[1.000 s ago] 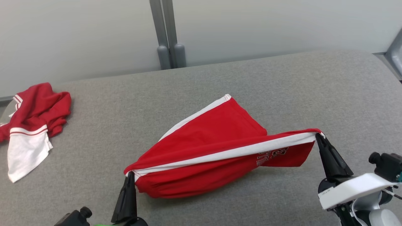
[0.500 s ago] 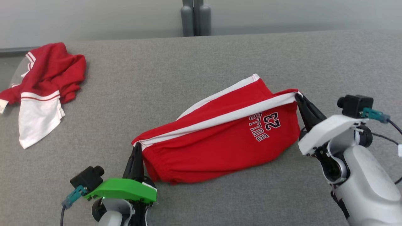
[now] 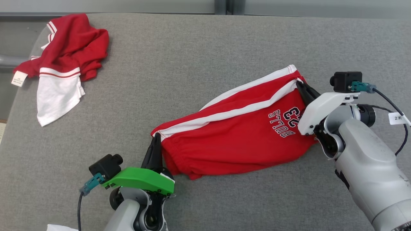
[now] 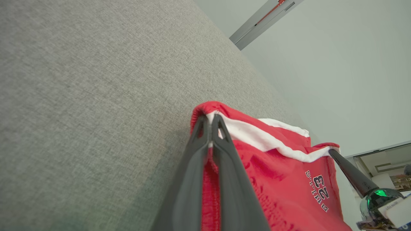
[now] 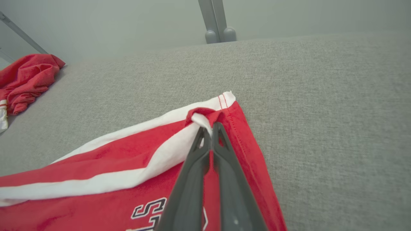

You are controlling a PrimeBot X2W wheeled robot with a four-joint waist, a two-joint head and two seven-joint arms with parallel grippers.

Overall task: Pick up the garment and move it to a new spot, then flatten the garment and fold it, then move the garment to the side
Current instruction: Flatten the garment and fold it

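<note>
Red shorts at centre of grey padded surface, stretched slantwise between both grippers, lower bulk resting on surface. Left gripper pinched tight on gathered waistband corner, fingers together, cloth bunched over tips. Right gripper clamped likewise on white-striped hem corner. Its white wrist cover hides part of "BULLS 23" print. Under layer of shorts hidden, only white edge showing. Second red-and-white garment crumpled at far left corner, well apart; tag text too small to read. Left arm cut off at bottom edge.

Green left wrist cover, white right cover; black cameras, teal plugs; dark jaws.
</note>
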